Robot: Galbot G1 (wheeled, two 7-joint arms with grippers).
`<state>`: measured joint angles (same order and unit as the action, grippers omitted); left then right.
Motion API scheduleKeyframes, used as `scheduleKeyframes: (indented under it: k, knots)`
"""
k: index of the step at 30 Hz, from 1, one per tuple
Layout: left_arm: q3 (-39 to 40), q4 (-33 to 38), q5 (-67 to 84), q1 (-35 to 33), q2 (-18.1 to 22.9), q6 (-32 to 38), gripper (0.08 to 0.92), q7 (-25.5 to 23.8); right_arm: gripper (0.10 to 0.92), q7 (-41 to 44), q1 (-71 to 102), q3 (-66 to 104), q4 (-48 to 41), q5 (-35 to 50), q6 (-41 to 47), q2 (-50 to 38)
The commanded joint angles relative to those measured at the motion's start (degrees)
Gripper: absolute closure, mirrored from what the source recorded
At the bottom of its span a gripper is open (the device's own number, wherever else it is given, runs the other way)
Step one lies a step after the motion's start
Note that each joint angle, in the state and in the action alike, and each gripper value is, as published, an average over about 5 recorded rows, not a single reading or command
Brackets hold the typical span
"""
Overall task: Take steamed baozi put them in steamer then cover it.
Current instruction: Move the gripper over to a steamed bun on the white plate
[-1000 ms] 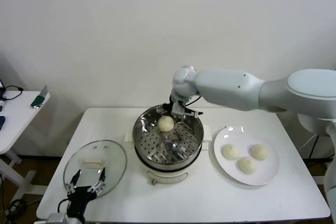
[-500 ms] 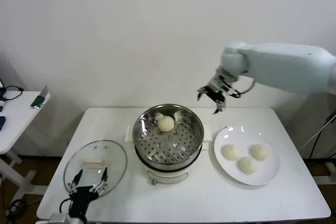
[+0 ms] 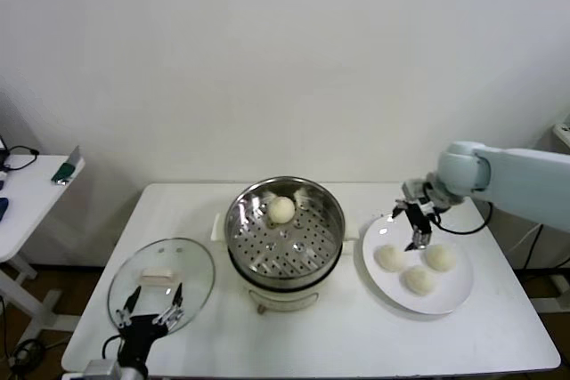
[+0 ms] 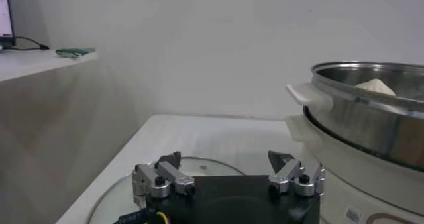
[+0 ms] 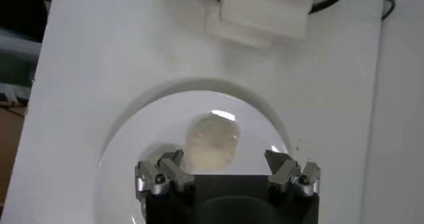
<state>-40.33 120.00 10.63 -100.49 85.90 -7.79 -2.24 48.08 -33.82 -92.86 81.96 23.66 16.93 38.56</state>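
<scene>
Baozi: one [image 3: 281, 209] lies on the perforated tray at the far side of the steamer [image 3: 285, 230]; three [image 3: 415, 266] wait on the plate [image 3: 451, 296] to its right. The right gripper [image 3: 415, 225] hangs above the plate's far edge, jaws wide and empty, one bun below between them. This looks like the reach for the second bun; next it must drop straight down and close gently on soft dough. The buns sit close together, so room for the fingers is tight. The left gripper [image 3: 147, 308], jaws wide, idles over the glass lid [image 3: 162, 277].
</scene>
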Motion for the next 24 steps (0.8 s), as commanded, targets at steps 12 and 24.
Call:
scheduleKeyframes:
  k: [12,24]
  knots:
    - [-0.22,-0.53,-0.14,-0.35,0.28,0.45,0.177,-0.02,0.203,-3.16,20.09,15.18,-9.86,-5.35,6.11,3.22]
    - [-0.35,-0.64,0.06,-0.27,0.27,0.63,0.177,0.06,0.273,-3.60,21.62,17.11,-11.49,-4.95,6.93,5.43]
